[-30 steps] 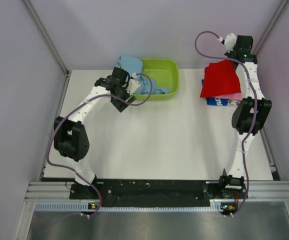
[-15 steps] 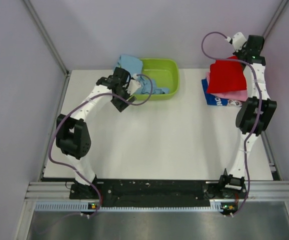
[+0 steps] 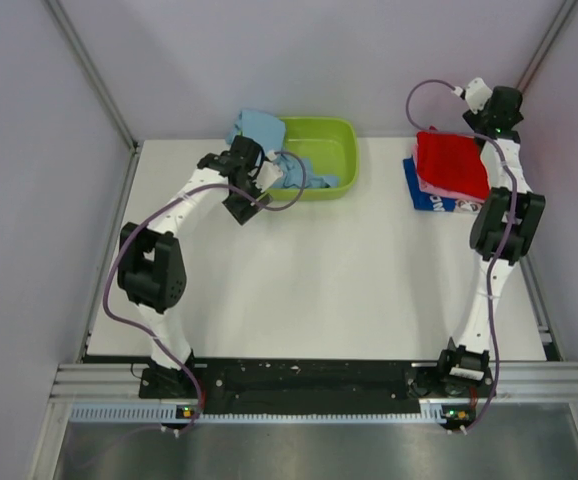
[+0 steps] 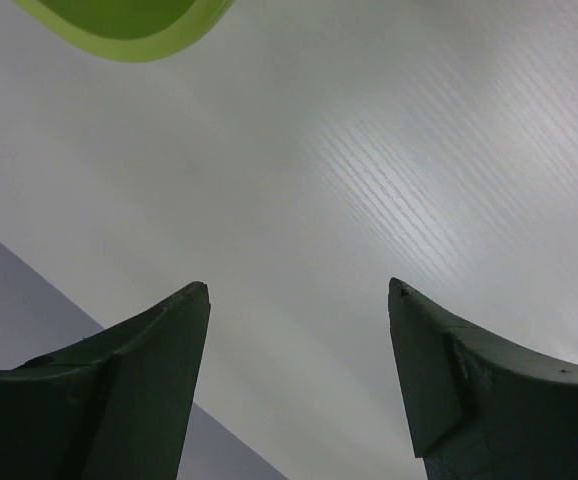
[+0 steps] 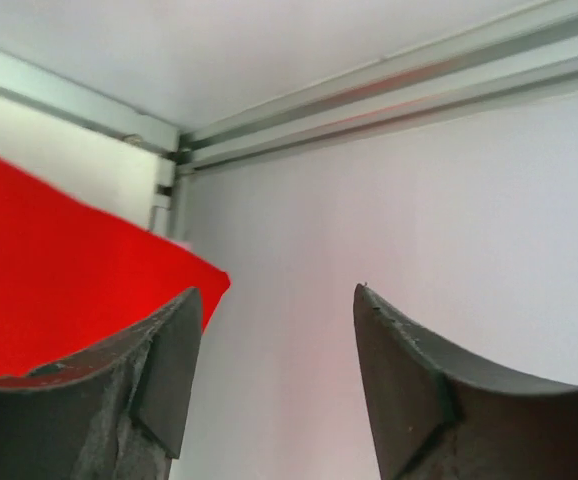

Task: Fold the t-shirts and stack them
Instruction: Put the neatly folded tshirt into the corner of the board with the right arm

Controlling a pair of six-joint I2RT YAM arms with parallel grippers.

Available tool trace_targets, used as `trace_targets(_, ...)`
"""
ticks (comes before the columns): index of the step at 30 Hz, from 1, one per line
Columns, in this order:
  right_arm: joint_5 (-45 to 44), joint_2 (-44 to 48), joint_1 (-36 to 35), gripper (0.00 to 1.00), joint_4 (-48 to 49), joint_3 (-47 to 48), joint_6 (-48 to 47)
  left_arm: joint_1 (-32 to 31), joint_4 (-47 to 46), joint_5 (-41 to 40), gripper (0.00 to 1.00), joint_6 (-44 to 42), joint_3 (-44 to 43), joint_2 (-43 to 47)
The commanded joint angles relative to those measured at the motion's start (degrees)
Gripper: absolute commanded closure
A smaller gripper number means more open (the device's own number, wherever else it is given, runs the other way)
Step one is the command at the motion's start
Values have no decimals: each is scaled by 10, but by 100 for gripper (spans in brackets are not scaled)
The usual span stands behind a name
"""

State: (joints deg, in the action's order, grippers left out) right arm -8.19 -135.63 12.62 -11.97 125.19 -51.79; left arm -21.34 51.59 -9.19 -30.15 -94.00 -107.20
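Left arm and right arm reach forward, jaws apart.

Far middle of white flat table: lime green plastic basin, light blue cloth t-shirt draped over its left rim. Far right: bright red cloth t-shirt atop pink cloth t-shirt atop dark blue printed t-shirt. Left gripper beside basin's near left corner; right gripper behind stack's right end.

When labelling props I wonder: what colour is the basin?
Lime green; basin clearest in top view.
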Motion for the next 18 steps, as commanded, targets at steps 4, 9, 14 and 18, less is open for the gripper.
trace_targets(4,-64,18,12,29,86,73,98,3,10,-12,24,3,-25,4)
trace_targets(9,-22,93,-8,11,7,51,199,3,8,-8,24,8,-20,29)
trace_targets(14,39,230,-49,10,2,-107,272,3,-4,4,24,18,28,93)
trace_targets(18,155,352,-64,1,12,-265,385,14,-25,16,23,26,98,178)
